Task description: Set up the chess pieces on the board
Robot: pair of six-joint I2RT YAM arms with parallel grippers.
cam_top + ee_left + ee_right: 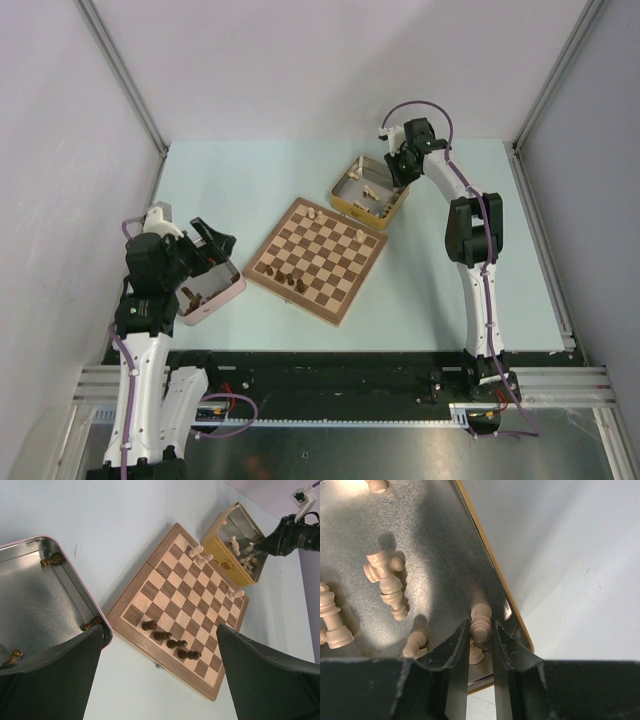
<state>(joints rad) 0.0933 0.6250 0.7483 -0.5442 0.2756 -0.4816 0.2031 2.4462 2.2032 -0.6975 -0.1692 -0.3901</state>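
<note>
**Left side.** The left gripper (213, 240) hangs over the pink tin (232, 285), which sits at the left of the tabletop (440, 300). Its jaws stand wide apart and nothing is between them. The left wrist view shows three dark pieces lying in this tin: one near the far wall (51, 559), one against the right wall (91, 625) and one at the near end (14, 656).

**Centre.** The board (330, 262) lies flat on the tabletop, turned at an angle, just beside the pink tin and close to the yellow tin (342, 203). Four dark pieces stand in a line along the board's near-left edge, the first at (149, 625) and the last at (188, 654). Two pale pieces (195, 551) stand together at the far corner. A third (236, 594) stands further along the same far edge.

**Right side.** The yellow tin sits beyond the board's far edge. The right gripper (398, 168) reaches down into it. In the right wrist view its jaws stand narrowly apart on either side of a pale pawn (481, 619), which lies by the tin's wall. The fingers (460, 645) sit right against the pawn's flanks. Whether they actually press on it cannot be told. Other pale pieces lie loose on the tin floor, among them a tangled group (384, 577) and a single piece (415, 643) beside the left finger.
</note>
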